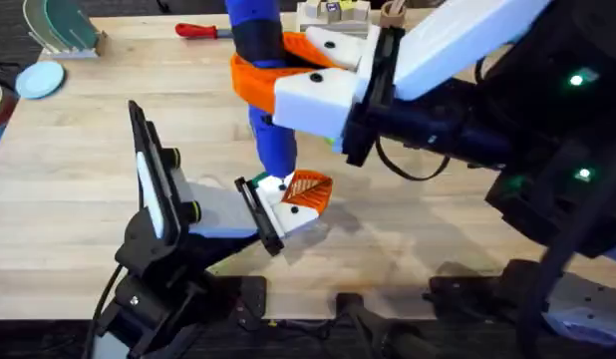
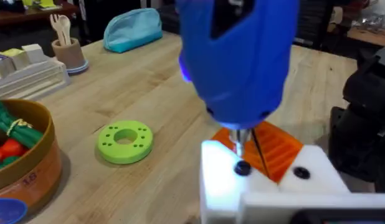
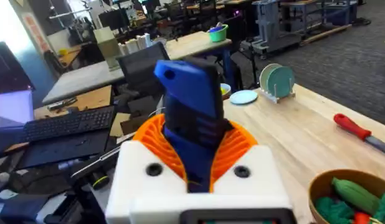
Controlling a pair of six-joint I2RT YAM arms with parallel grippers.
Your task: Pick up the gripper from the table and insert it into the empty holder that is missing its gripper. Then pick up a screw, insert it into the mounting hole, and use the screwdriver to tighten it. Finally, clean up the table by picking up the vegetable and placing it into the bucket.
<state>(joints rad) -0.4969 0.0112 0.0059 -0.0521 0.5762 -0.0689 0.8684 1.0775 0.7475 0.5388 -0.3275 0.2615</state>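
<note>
Blue is what jumps out: your right hand (image 3: 195, 171) is clamped around the screwdriver (image 1: 260, 80), orange ribbed pads (image 3: 239, 146) pressed on both sides of its thick blue body. It stands nearly upright over the middle of the counter (image 1: 418, 229). In the left wrist view its thin metal bit (image 2: 240, 142) comes down onto a small dark screw (image 2: 242, 168) sitting in the white holder (image 2: 267, 186).

Orange and ribbed, the gripper (image 1: 308, 189) is seated in that holder (image 1: 288, 214), wedge-shaped, its ribbed face showing just behind the bit. Your left hand is the white block itself, so I can't tell whether it's clenched or released.

Off to one side the bucket (image 2: 27, 158) looks terracotta-orange with green and red toy veg above its rim. A light green disc (image 2: 125, 142) lies flat on the wood between bucket and holder, touching neither. A red-handled screwdriver (image 1: 203, 31) lies at the counter's far edge.
</note>
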